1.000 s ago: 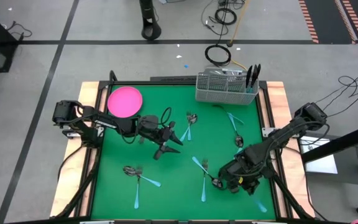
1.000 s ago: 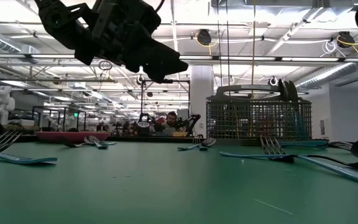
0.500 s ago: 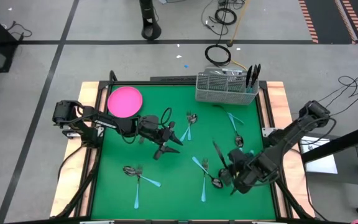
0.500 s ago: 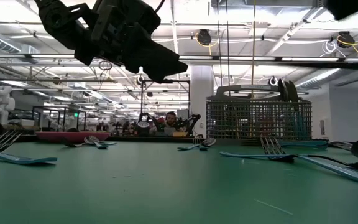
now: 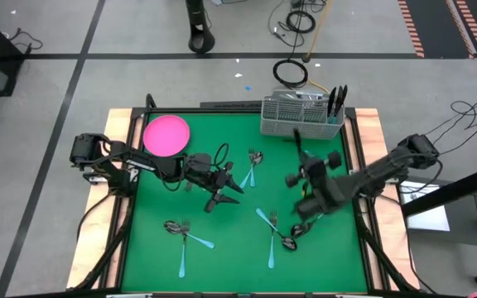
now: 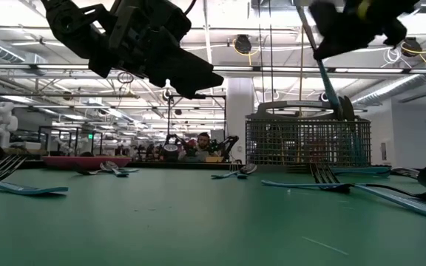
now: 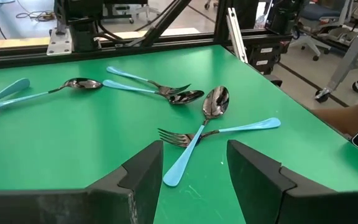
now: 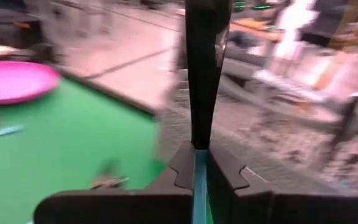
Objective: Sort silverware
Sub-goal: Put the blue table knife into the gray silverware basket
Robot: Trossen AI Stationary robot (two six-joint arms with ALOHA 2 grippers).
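Forks and spoons with light-blue handles lie flat on the green mat point(image 5: 222, 240), among them a crossed fork and spoon point(image 7: 204, 127) and a pair near the front left point(image 5: 185, 234). My right gripper point(image 5: 306, 171) is up over the mat's right half, short of the wire-mesh caddy point(image 5: 301, 117), and shut on a blue-handled knife point(image 8: 201, 68) with a flat dark blade. My left gripper point(image 5: 226, 186) hangs open above the mat's left middle, nothing between its fingers point(image 7: 194, 180). My right gripper pinches the knife between its two shut fingers where the light-blue handle point(image 8: 196, 177) meets the dark blade. The knife is lifted clear of the mat. Its dark blade point(image 5: 297, 141) sticks out toward the caddy and its blue handle point(image 6: 328, 83) slants down below the gripper.
The round pink plate point(image 5: 166, 134) sits at the mat's far left corner. The caddy at the far edge holds dark utensils in its right end point(image 5: 336, 101). Wooden borders point(image 5: 371, 165) frame the mat. A person point(image 6: 203, 140) sits far off in the room behind.
My right gripper has risen from the mat's near right part and gone toward the far edge and the caddy, swinging from pointing down to nearly level. The knife has come up with it, clear of the mat. My left gripper has kept still.
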